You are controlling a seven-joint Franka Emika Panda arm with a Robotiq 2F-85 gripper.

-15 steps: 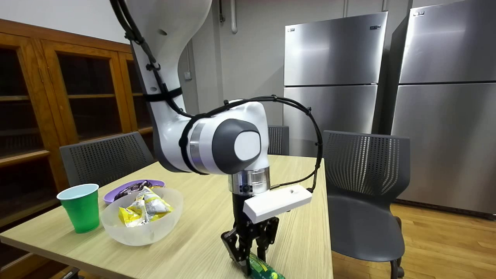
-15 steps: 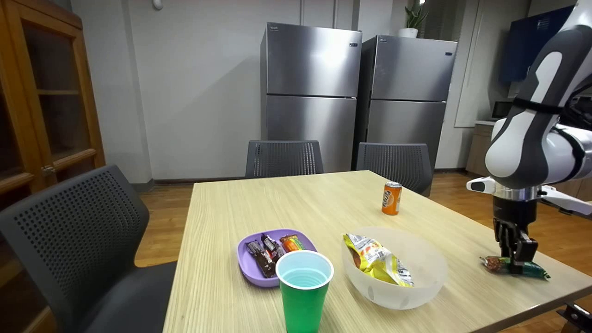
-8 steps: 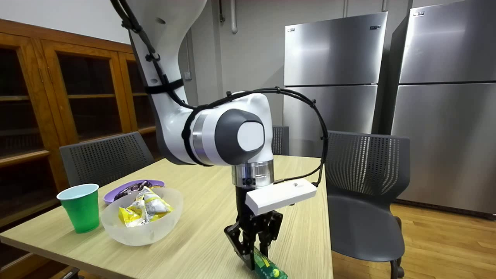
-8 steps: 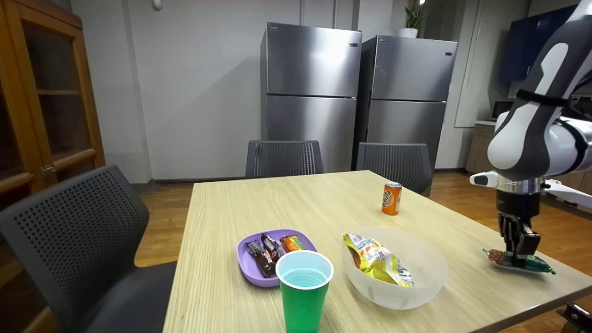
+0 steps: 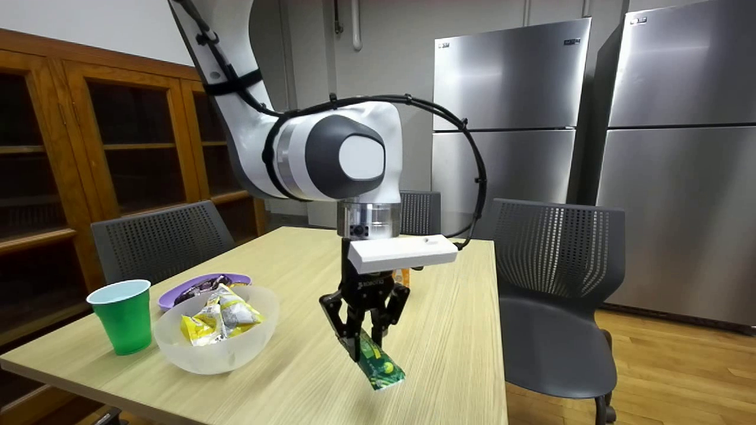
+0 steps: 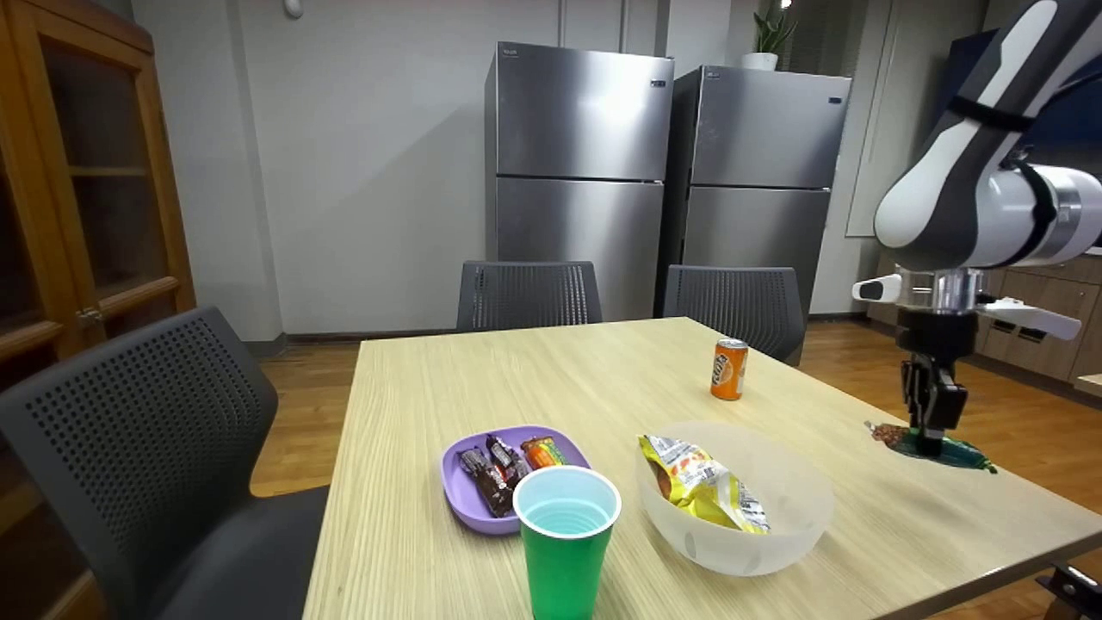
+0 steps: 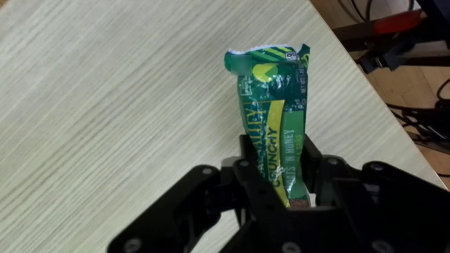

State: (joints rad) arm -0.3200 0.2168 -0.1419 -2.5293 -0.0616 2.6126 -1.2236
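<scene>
"Exterior view, read as a clock face: what's biggest?"

"Two stainless-steel refrigerators (image 6: pixel 577 250), at twelve and two o'clock. Next, the pale wood-grain table (image 6: pixel 534 370), from the center down to six."

"Then?"

"A dark gray mesh-backed chair (image 6: pixel 146 413) between eight and nine, then the black Robotiq gripper (image 6: pixel 930 443) between three and four, pointing straight down."

"And on the table?"

"A frosted bowl (image 6: pixel 723 555) between four and five, with yellow snack packaging (image 6: pixel 702 482) inside. A purple plate (image 6: pixel 461 495) just past six, partly hidden by a green plastic cup (image 6: pixel 564 568) at six. An orange Fanta can (image 6: pixel 729 375) stands upright between three and four, nearer the center than the gripper."

"What about the jaws?"

"Wrist view settles that: they stand narrow, clamped on the two long sides of a green Nature Valley granola bar (image 7: pixel 274 116). Its jagged end sits at one o'clock there, and the bar is held above the table; in an exterior view it is with the gripper, between three and four."

"Anything smaller?"

"Wrapped candy bars (image 6: pixel 486 484) on the plate, just past six in an exterior view."
</scene>
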